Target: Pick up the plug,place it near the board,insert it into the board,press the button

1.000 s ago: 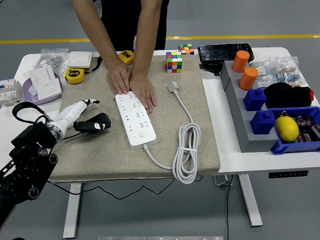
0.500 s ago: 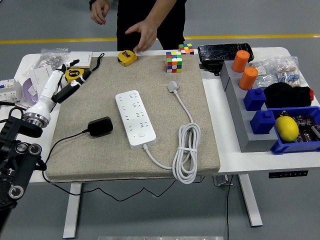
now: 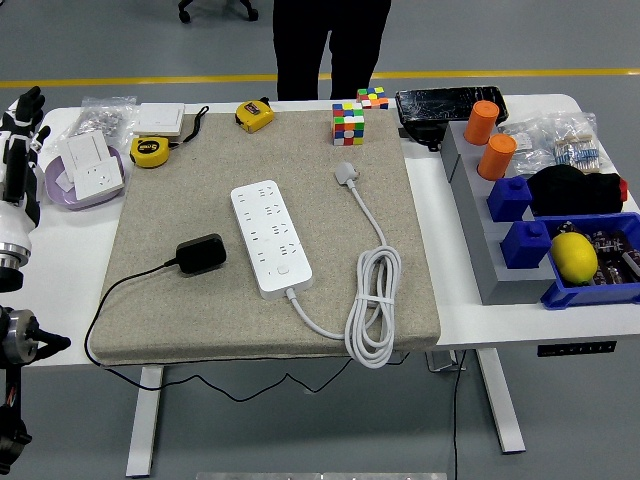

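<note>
While the plug [image 3: 200, 254] lies on the mat, the left hand [image 3: 20, 150], fingers loosely spread, hangs well apart.

Robot lab: parts bins [image 3: 590, 292], tape measures [image 3: 150, 151], yellow floor line [image 3: 500, 74].

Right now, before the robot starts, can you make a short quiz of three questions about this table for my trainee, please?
1. True or false: the black plug adapter is already inserted in the white power strip.
2. Which object lies nearest the far edge of the beige fabric mat?
A. the yellow tape measure
B. the coiled white cable
C. the yellow lemon
3. Fill in: the robot's left hand is at the picture's ____ edge, holding nothing.

Key
1. False: it lies on the mat, left of the strip, apart from it.
2. A
3. left
</note>
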